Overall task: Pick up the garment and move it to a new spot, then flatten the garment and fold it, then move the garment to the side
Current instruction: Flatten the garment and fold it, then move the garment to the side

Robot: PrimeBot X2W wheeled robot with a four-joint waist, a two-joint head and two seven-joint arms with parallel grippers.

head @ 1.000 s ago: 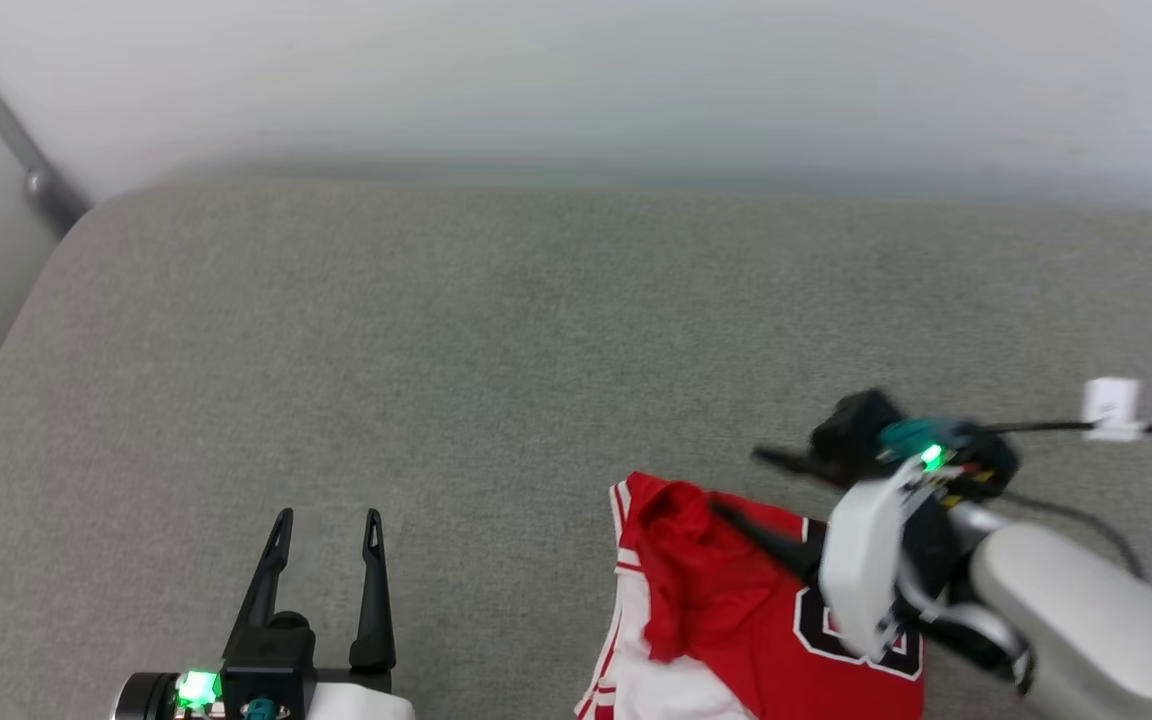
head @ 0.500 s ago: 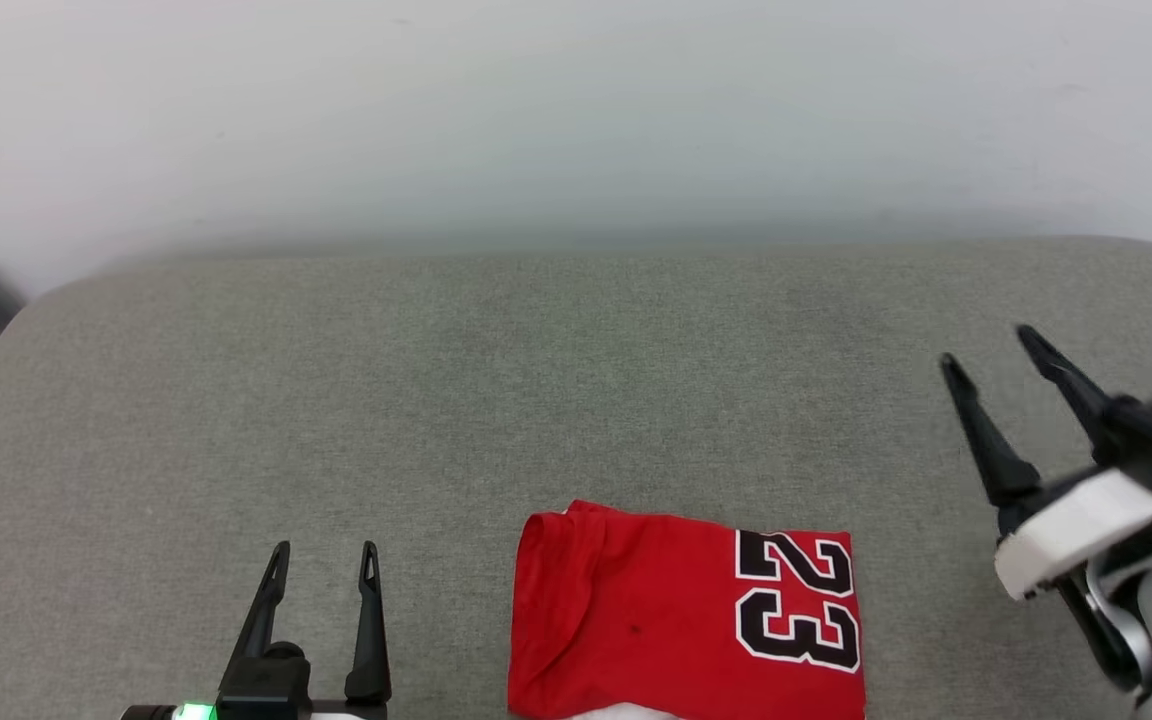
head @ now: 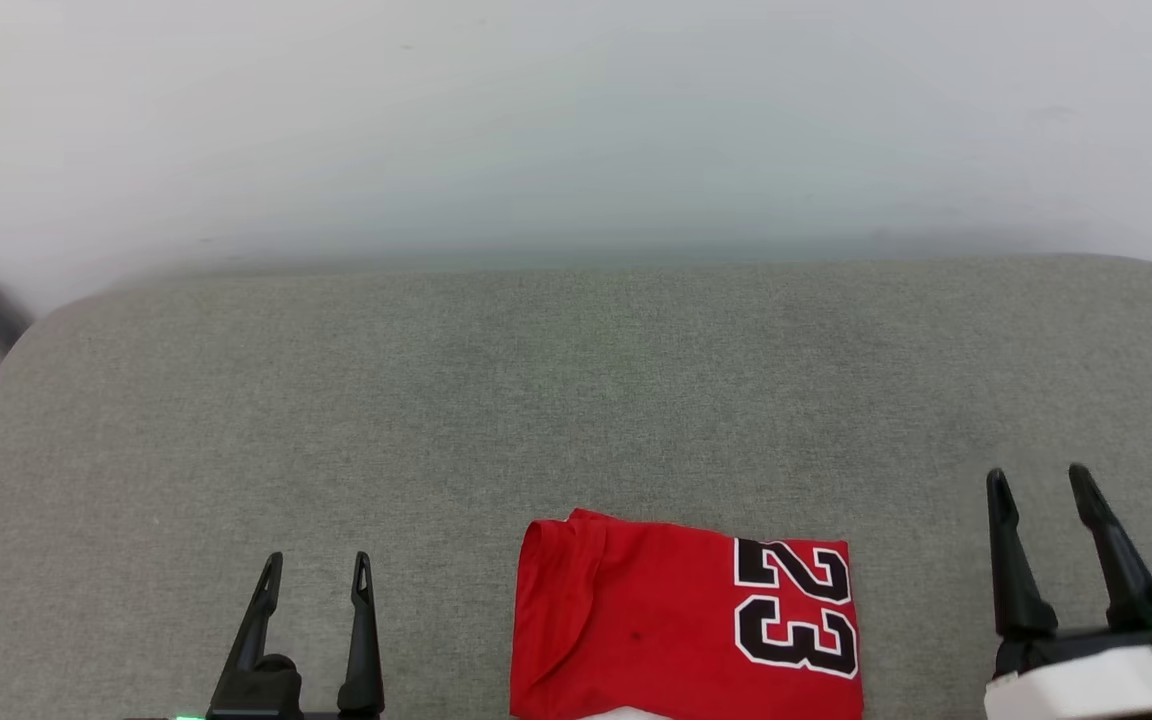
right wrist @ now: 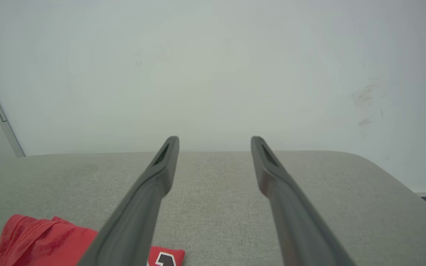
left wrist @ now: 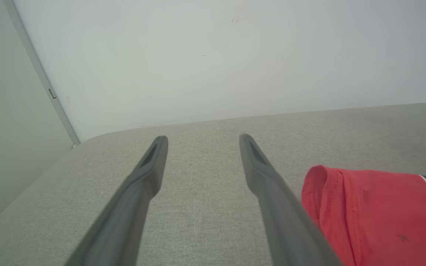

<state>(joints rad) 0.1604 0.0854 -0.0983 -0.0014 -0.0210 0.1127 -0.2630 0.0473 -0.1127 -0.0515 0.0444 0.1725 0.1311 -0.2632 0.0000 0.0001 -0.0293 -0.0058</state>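
Left gripper (head: 319, 560) at lower left of head view, fingers spread wide, nothing between them. Right gripper (head: 1037, 476) at lower right, likewise spread and empty. Both apart from garment (head: 656, 630): folded red rectangle, number 23 up at its right end, flat on grey padded surface (head: 576, 400) between the grippers, bottom centre. Pale wall (head: 576, 120) behind.

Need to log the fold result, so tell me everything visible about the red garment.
The garment is red jersey-like cloth folded into a rough rectangle, flat on the grey fabric surface. A black 23 edged white lies sideways at its right end; the left edge is a rounded fold. The open left gripper and right gripper stand clear.
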